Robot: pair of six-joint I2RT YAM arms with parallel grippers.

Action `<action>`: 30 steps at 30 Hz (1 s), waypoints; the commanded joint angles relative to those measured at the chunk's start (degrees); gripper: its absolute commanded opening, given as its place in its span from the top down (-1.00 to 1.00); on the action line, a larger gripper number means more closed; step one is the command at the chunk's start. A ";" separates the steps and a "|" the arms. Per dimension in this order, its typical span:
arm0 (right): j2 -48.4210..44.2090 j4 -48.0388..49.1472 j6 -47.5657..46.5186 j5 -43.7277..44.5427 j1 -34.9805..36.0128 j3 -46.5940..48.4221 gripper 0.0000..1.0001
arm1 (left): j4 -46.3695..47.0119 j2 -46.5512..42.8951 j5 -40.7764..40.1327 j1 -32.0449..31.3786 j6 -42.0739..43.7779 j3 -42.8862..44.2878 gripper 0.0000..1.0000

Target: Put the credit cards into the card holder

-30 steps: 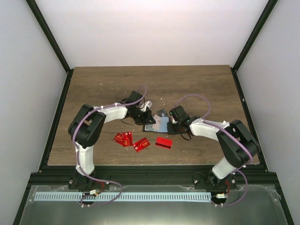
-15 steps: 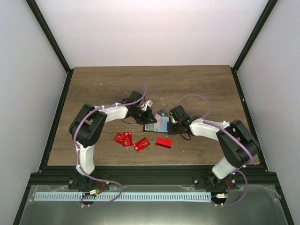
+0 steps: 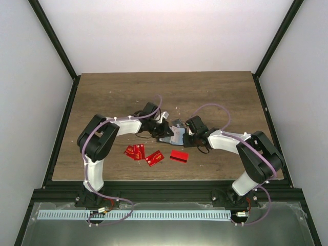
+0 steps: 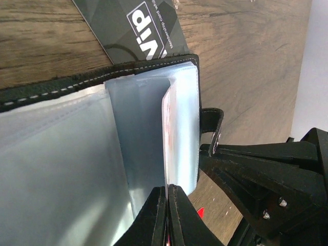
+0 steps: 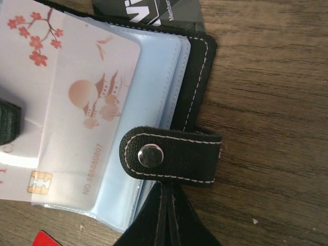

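Though vague overhead, white card (image 5: pixel 92 77), seemingly partly sleeved.

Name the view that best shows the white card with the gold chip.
Right wrist: the white card sits partly inside a clear sleeve, print, chip and number readable. Left wrist shows the card edge-on; top external only a pale patch.

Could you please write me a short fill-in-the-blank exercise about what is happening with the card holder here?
The card holder is ___, its insides showing. The left gripper pinches a white ___. The right gripper is shut on its snap ___. The loose cards nearest the arms' bases are ___.
Missing words: open; card; strap; red.
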 commanded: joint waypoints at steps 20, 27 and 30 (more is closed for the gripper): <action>0.79 3.60 -0.22 -2.15 0.41 -1.15 0.99 | 2.68 4.80 0.79 -3.96 -2.25 -0.08 0.92; 0.74 2.63 -0.36 -0.59 0.29 -1.01 0.99 | -1.37 3.00 -2.87 -4.03 -1.38 0.84 0.77; 0.48 1.93 -0.27 0.22 0.11 -1.02 0.99 | -3.68 1.57 -4.48 -4.14 1.25 1.12 0.62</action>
